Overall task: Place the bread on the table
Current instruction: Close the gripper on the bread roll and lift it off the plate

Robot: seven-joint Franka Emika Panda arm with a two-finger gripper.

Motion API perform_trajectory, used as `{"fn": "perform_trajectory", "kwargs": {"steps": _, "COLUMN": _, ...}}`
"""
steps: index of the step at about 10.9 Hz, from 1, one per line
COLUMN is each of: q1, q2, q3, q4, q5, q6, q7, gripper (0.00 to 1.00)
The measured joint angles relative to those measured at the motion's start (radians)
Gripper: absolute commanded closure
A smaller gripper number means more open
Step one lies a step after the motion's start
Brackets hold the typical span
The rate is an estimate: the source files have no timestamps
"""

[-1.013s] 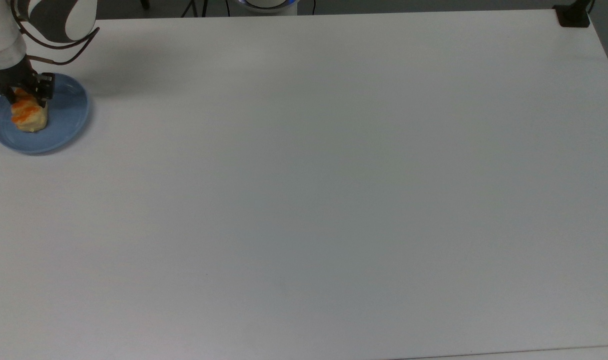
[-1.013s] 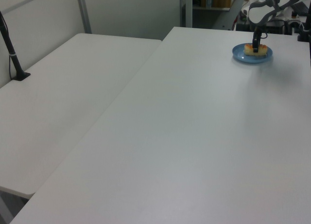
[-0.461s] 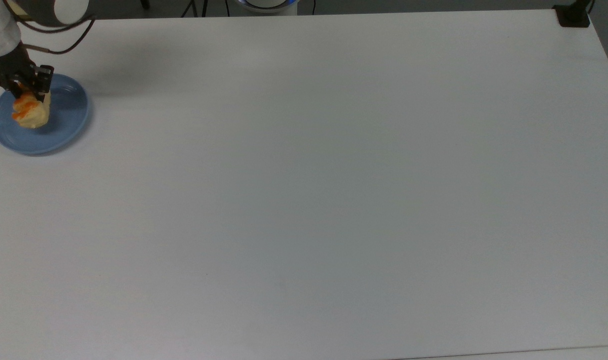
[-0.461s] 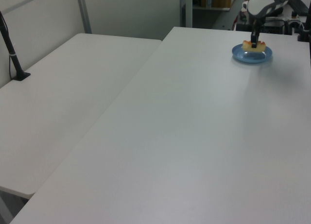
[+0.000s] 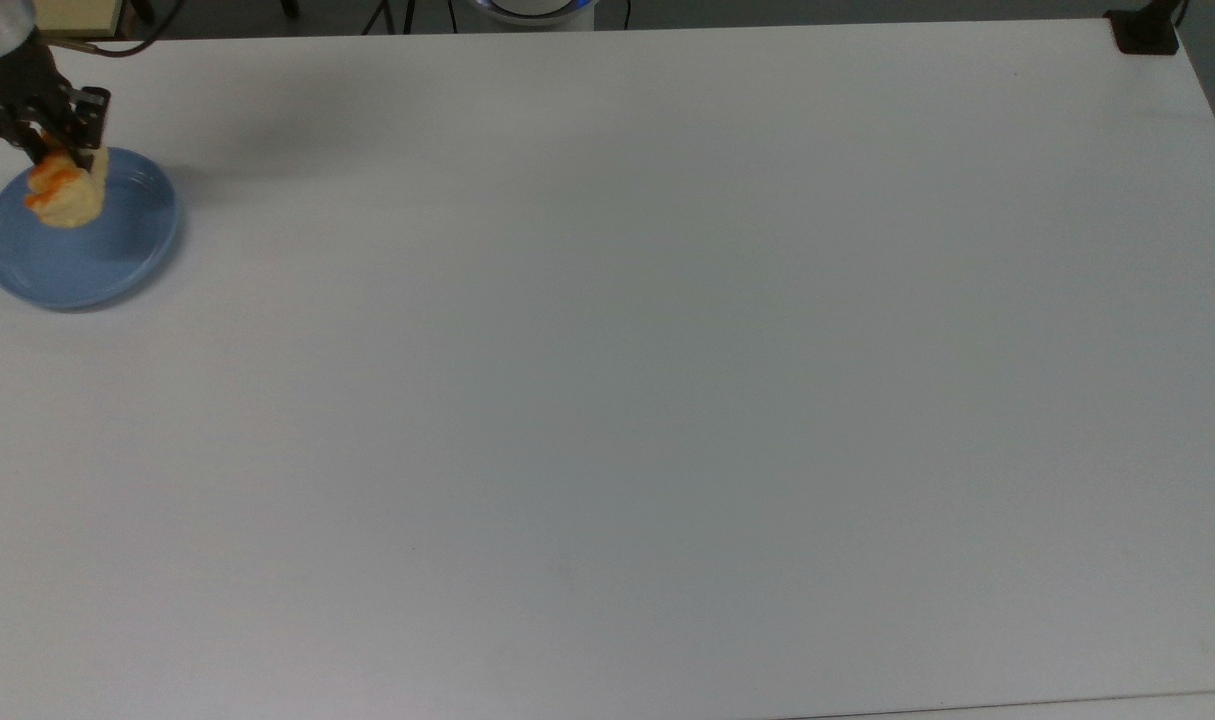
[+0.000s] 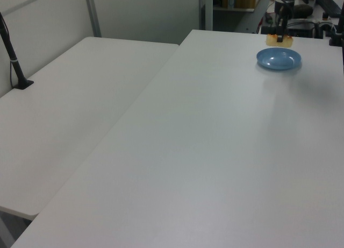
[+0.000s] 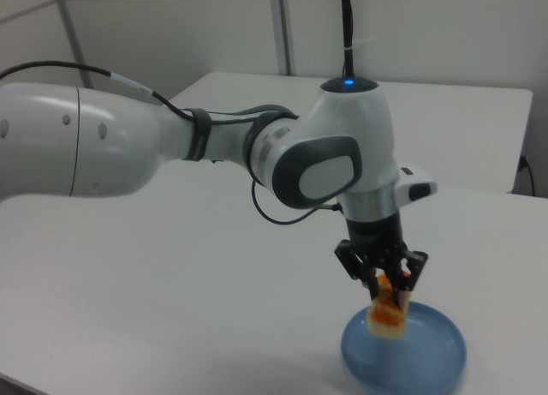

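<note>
1. Bread [image 7: 387, 311], a small pale-yellow bun with orange stripes, is hanging clenched in the black two-finger tool [image 7: 383, 282], gripped by its upper end.
2. Directly beneath the tool, the round blue plate [image 7: 432, 359] is sitting bare, the bun hanging clear of it.
3. Beside the tool, the wide white surface [image 5: 667, 380] is offering open room, so the bun is probably being held high to clear the plate's rim.

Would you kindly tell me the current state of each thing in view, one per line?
Two-finger gripper: shut on the bread, above the plate.
Small pale-yellow bread with orange stripes: held, lifted clear of the plate, hanging tilted.
Round blue plate: nothing lying in it, flat on the table.
Large white table: bare apart from the plate.
</note>
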Motion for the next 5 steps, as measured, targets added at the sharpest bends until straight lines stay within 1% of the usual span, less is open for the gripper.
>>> {"fn": "perform_trajectory", "kwargs": {"steps": 1, "q1": -0.02, "q2": 0.007, "q3": -0.003, "q4": 0.0, "q5": 0.002, "q6": 0.028, "q7": 0.0, "gripper": 0.63}}
{"fn": "perform_trajectory", "kwargs": {"steps": 2, "q1": -0.027, "q2": 0.016, "q3": -0.003, "q4": 0.001, "q5": 0.03, "q6": 0.057, "q7": 0.004, "gripper": 0.64}}
{"fn": "perform_trajectory", "kwargs": {"steps": 4, "q1": -0.005, "q2": 0.035, "q3": 0.004, "q4": 0.009, "q5": 0.094, "q6": 0.105, "q7": 0.085, "gripper": 0.65}}
{"fn": "perform_trajectory", "kwargs": {"steps": 5, "q1": 0.022, "q2": 0.042, "q3": 0.008, "q4": 0.012, "q5": 0.104, "q6": 0.108, "q7": 0.151, "gripper": 0.65}}
